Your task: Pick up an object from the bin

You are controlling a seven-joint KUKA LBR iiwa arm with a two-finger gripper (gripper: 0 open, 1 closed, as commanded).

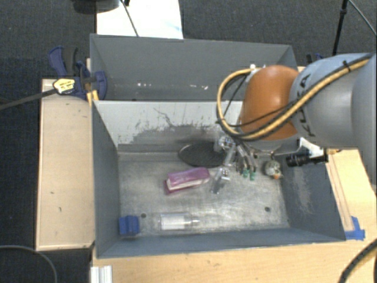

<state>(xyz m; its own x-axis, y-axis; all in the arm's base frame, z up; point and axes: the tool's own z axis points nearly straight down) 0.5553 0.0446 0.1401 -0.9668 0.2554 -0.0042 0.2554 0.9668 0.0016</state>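
While the arm reaches in from the right, we see its hand (221, 178) low over the floor of the grey bin (106, 187), just beside the right end of a purple-pink rectangular pack (187, 180) that lies near the middle. We cannot tell how far the hand is open, or whether it has hold of anything. A dark round disc (197, 154) lies just beyond the pack, toward the far wall. Along the near wall lie a clear plastic bottle (178, 221) and, left of it, a small blue block (128, 225).
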